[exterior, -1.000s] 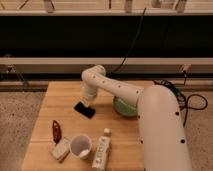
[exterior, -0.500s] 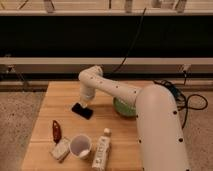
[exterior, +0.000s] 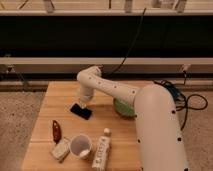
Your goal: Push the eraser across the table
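Where the smooth white arm (exterior: 150, 115) bends down from its rounded elbow, the tool (exterior: 82, 104) meets the middle of the far long side of the eraser (exterior: 81, 111), a flat, matte black slab with rounded corners lying at a slant on the surface (exterior: 45, 127), a little left of its centre and nearer the far edge than the near one. Whether the tool is spread or closed I cannot tell, as its tip merges with the dark slab. The surface is light-brown butcher-block wood with faint plank lines running across it. A glossy green bowl (exterior: 120, 109) sits toward the right edge, mostly hidden behind the arm's thick white casing. Toward the near left corner lie a small red, elongated object (exterior: 56, 130) and a pale whitish-grey block (exterior: 61, 149), with a round white cup (exterior: 80, 145) just beside the block and a pale, upright-sided carton with a small cap (exterior: 102, 151) near the near edge. Compared with a second ago, the eraser has slid toward the left edge, and the tool has travelled with it; the bowl, cup, carton, block and red object lie where they were.
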You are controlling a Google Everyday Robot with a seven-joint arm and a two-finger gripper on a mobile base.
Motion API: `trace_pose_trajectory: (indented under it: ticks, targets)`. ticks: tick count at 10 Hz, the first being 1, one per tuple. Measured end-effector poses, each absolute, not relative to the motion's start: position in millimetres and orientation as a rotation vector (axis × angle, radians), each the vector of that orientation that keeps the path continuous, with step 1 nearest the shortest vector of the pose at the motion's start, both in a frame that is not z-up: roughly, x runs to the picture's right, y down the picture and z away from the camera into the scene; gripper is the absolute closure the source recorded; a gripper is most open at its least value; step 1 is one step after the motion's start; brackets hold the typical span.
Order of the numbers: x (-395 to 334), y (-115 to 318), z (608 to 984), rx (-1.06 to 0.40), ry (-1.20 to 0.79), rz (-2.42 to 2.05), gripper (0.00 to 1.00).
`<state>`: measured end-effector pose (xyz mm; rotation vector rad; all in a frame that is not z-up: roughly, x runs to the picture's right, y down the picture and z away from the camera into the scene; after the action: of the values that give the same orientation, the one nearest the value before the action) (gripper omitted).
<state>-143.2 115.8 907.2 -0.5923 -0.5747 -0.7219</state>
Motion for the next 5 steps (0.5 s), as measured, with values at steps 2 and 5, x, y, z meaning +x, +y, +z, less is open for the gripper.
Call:
trace_pose_trajectory:
  ticks: [2, 5]
  targets:
    - [-142.9, 114.8, 906.7, -0.590, -0.575, -0.720, 0.98]
    - [-154.1, 118.6, 903.3, -0.592, -0.586, -0.747, 0.98]
